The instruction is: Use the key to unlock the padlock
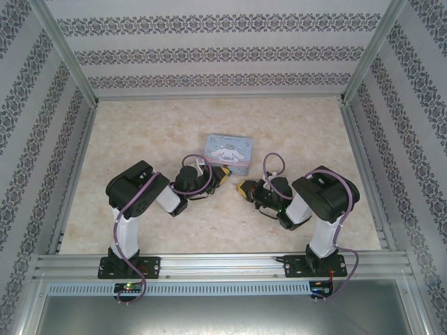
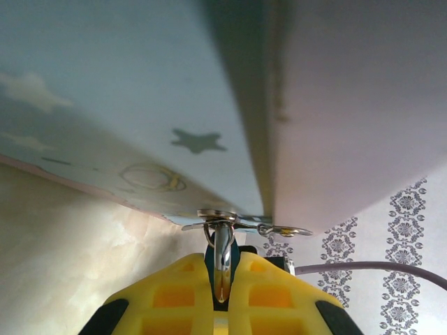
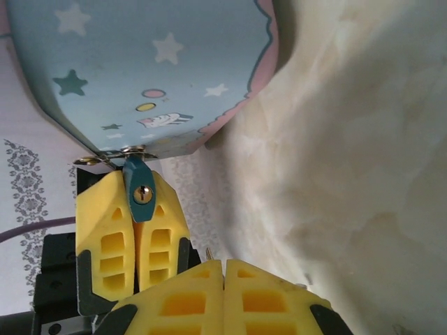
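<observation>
The padlock (image 3: 142, 192), teal with a brass keyhole facing the right wrist camera, hangs from the hasp of the pale blue cartoon tin (image 1: 229, 153). My left gripper (image 2: 222, 262) is shut on the padlock's body, with the shiny shackle (image 2: 222, 244) rising to the hasp. Seen from above, the left gripper (image 1: 223, 176) sits at the tin's near edge. My right gripper (image 3: 224, 264) is shut on the key. A thin metal tip of the key (image 3: 208, 252) pokes out by the fingertips, a short way below and right of the keyhole. From above, the right gripper (image 1: 244, 188) faces the left one closely.
The tin stands mid-table on the marbled top (image 1: 300, 132). Patterned walls (image 1: 209, 52) enclose the back and both sides. A metal rail (image 1: 223, 265) runs along the near edge by the arm bases.
</observation>
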